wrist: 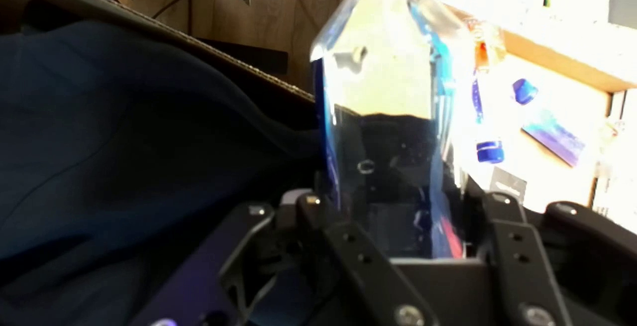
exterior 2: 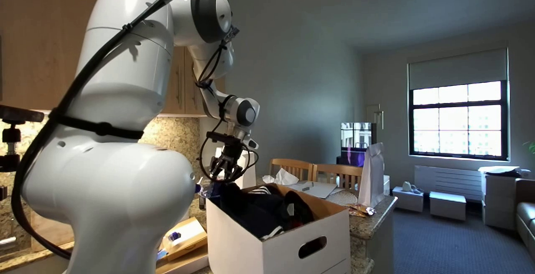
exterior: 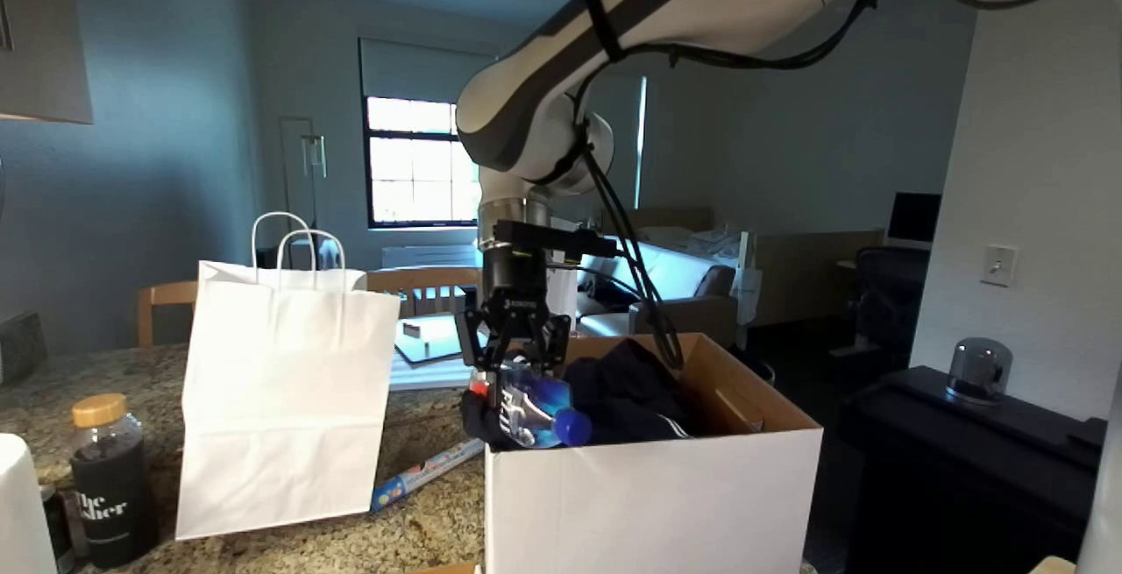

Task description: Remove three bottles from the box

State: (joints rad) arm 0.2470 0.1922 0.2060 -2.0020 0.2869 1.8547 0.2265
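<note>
1. In an exterior view, the pincer (exterior: 519,376) grips the bottle (exterior: 535,412) over the near-left corner of the box (exterior: 649,504).
2. Its axis is nearly level, cap (exterior: 572,428) pointing near-right.
3. Bench (exterior: 434,517) shows between box and bag (exterior: 285,399).

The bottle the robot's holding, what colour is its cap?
The cap is blue; it shows best in an exterior view.

Both exterior views were dim; window panes (exterior: 412,162) clipped to white. In an exterior view, wall (exterior: 158,74) read bluish. In an exterior view, warm light hit the backsplash (exterior 2: 177,142); arm (exterior 2: 125,73) showed glossy highlights. Wrist view was high-contrast: cloth (wrist: 149,142) sank to near-black, cardboard tray (wrist: 562,64) was overexposed. Bottle (wrist: 388,117) looked washed out up top, dark lower down.
</note>
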